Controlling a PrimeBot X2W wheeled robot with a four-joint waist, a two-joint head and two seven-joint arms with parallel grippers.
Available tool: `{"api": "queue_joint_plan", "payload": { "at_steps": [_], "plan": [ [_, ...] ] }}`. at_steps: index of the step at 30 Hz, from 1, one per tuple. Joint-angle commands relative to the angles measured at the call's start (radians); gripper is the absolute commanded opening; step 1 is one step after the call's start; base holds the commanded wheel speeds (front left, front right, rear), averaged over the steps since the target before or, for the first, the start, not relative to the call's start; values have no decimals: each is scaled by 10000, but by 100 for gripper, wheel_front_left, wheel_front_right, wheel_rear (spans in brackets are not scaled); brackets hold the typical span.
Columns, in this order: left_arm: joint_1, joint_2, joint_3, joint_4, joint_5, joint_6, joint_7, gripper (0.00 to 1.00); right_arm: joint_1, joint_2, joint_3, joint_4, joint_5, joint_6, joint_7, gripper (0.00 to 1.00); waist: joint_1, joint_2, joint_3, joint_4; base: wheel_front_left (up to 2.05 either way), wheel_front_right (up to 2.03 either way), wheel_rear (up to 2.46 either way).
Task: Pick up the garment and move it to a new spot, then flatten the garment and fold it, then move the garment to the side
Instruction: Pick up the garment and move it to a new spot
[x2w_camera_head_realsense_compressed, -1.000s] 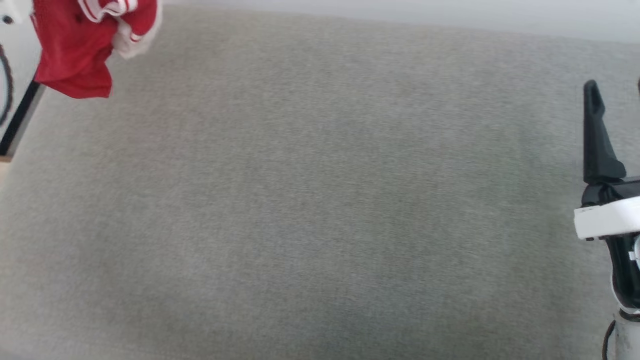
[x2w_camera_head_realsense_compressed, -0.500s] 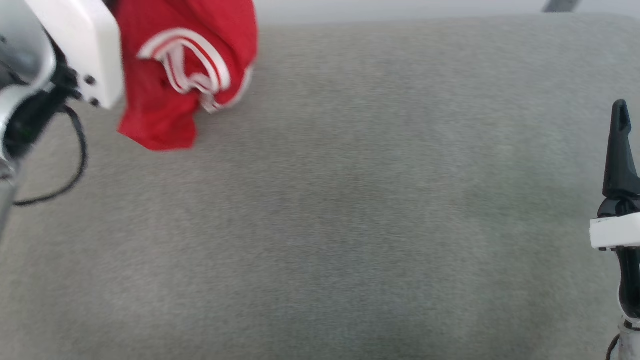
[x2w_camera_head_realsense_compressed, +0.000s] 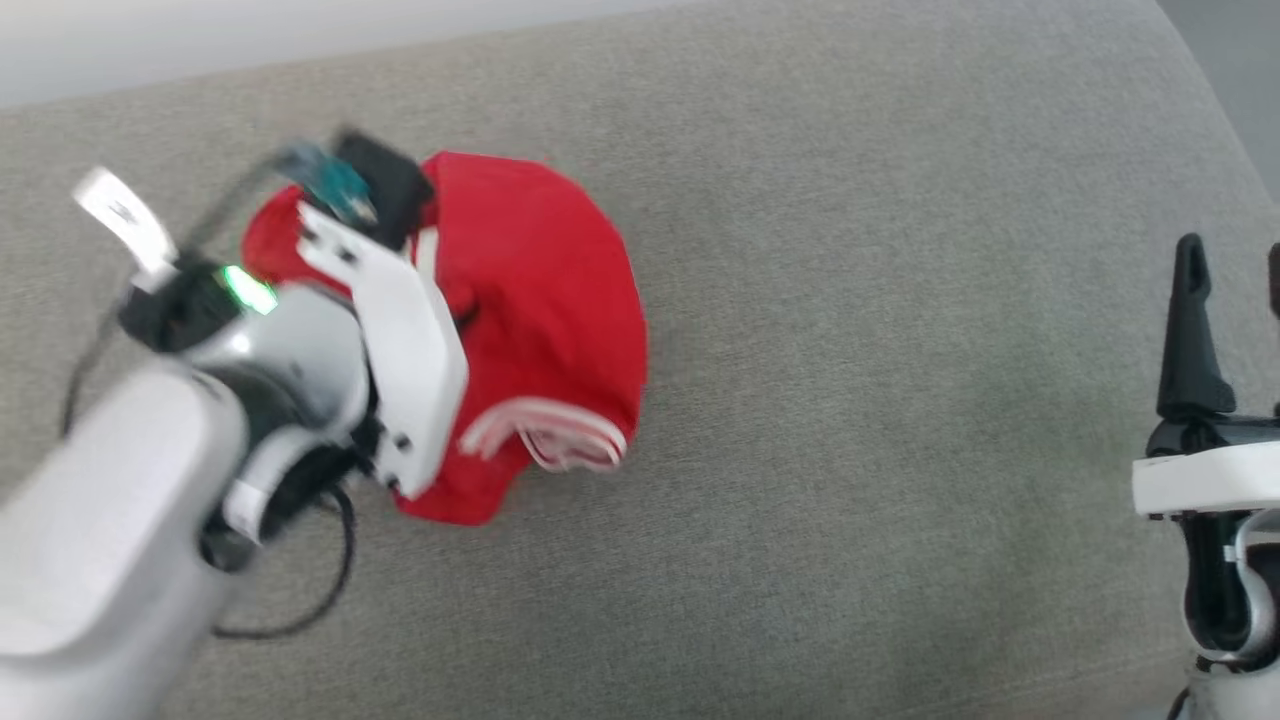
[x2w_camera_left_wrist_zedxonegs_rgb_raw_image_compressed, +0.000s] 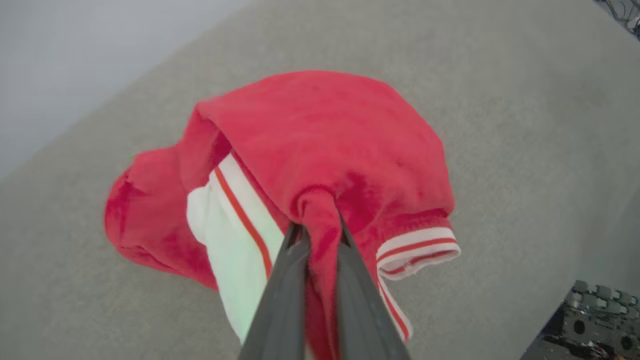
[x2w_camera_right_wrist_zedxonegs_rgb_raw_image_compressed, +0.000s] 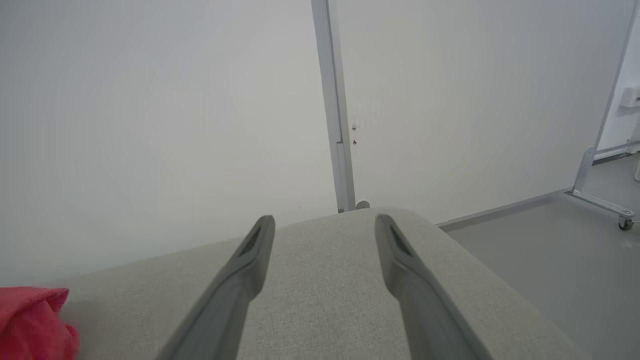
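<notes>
Red thin fabric, the garment (x2w_camera_head_realsense_compressed: 540, 300) hangs bunched low over the grey upholstered cushion (x2w_camera_head_realsense_compressed: 850, 400), a pinch of its body clamped in the left tool (x2w_camera_left_wrist_zedxonegs_rgb_raw_image_compressed: 319, 233); the right tool (x2w_camera_right_wrist_zedxonegs_rgb_raw_image_compressed: 324, 220) stands spread and empty, well apart. It looks light, limp and prone to crumple, so flattening would likely go best gripping near the striped trim bands.

One garment (x2w_camera_left_wrist_zedxonegs_rgb_raw_image_compressed: 325, 130), red with white trim, pinched between the left fingers (x2w_camera_left_wrist_zedxonegs_rgb_raw_image_compressed: 285, 295). Two grippers, two dark fingers apiece: left gripper (x2w_camera_left_wrist_zedxonegs_rgb_raw_image_compressed: 317, 232) closed on the garment, right gripper (x2w_camera_right_wrist_zedxonegs_rgb_raw_image_compressed: 324, 220) with a wide gap between its fingers (x2w_camera_right_wrist_zedxonegs_rgb_raw_image_compressed: 240, 285). One grey cushion (x2w_camera_right_wrist_zedxonegs_rgb_raw_image_compressed: 325, 300) under both pairs. One grey post (x2w_camera_right_wrist_zedxonegs_rgb_raw_image_compressed: 332, 100) beyond the right fingertips. One caster (x2w_camera_right_wrist_zedxonegs_rgb_raw_image_compressed: 623, 225) far right of them. One black cable (x2w_camera_head_realsense_compressed: 349, 560) behind the left fingers.
</notes>
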Motion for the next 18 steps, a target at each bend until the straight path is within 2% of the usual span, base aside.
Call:
{"api": "queue_joint_plan", "payload": {
  "at_steps": [1,7,17,18],
  "plan": [
    [274,-73,-135,160,-107,2,29,0,30,43,75,89,79,-3,-86,100,0,-1,83,-120,0,0,0],
    [934,-488,-772,1774,-244,-417,-164,0,-136,126,332,431,163,-3,-309,100,0,-1,205,-383,0,0,0],
    [937,-1339,-1495,5044,-167,-1273,-696,0,-343,196,762,914,234,-3,-500,100,0,-1,144,-491,0,0,0],
    [876,-1397,-1481,5206,-145,-1363,-850,31,-338,199,776,941,238,-3,-520,100,0,-1,119,-475,0,0,0]
  ]
}}
